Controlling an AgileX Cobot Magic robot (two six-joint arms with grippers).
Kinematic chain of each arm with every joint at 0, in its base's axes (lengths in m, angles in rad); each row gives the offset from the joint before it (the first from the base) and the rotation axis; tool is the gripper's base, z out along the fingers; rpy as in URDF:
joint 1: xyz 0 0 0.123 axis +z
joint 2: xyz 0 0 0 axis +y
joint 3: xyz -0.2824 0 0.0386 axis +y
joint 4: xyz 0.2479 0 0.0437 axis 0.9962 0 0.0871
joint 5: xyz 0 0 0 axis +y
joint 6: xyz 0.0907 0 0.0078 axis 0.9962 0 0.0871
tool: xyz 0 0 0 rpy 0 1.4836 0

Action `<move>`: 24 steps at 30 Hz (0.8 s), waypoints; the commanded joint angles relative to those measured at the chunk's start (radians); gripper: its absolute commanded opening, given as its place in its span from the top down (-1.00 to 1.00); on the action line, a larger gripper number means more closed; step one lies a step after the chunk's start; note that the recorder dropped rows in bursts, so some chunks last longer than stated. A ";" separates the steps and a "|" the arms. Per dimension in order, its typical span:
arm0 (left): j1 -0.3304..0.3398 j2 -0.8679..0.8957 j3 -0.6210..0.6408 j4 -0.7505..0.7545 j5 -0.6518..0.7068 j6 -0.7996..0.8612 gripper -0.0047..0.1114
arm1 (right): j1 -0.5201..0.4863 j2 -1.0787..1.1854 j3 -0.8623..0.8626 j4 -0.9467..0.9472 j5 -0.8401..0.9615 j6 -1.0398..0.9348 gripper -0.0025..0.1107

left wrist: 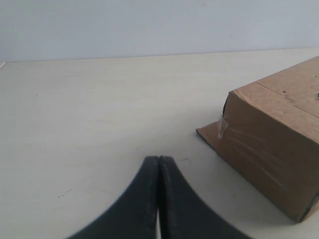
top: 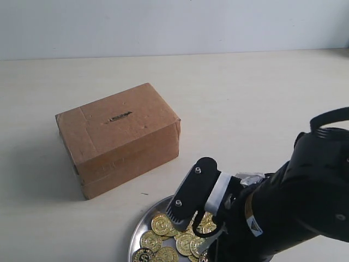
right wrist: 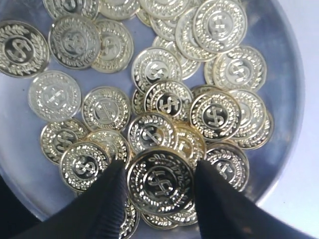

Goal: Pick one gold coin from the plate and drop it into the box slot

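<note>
The brown cardboard box [top: 117,139] stands left of centre, its dark slot [top: 118,117] on the top face. In front of it at the bottom edge, the silver plate [top: 143,224] holds several gold coins [top: 163,225]. My right gripper [top: 203,229] reaches down into the plate. In the right wrist view its black fingers [right wrist: 107,199] press on both edges of one gold coin [right wrist: 160,180], which looks larger than the other coins. That gripper [right wrist: 160,177] is shut on it. My left gripper [left wrist: 159,162] is shut and empty over the bare table beside the box [left wrist: 279,144].
The pale table [top: 245,98] stretches behind and right of the box to a white wall. The bulky right arm [top: 294,213] covers the lower right corner and part of the plate [right wrist: 286,124].
</note>
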State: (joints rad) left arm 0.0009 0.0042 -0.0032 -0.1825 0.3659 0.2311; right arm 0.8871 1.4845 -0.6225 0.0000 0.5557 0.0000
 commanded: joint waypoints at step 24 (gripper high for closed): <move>0.000 -0.004 0.003 -0.012 -0.010 0.001 0.92 | -0.004 -0.207 -0.063 0.207 0.131 -0.138 0.56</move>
State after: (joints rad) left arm 0.0009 0.0042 -0.0032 -0.1825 0.3659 0.2311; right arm 0.8871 1.2852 -0.6752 0.2070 0.6863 -0.1264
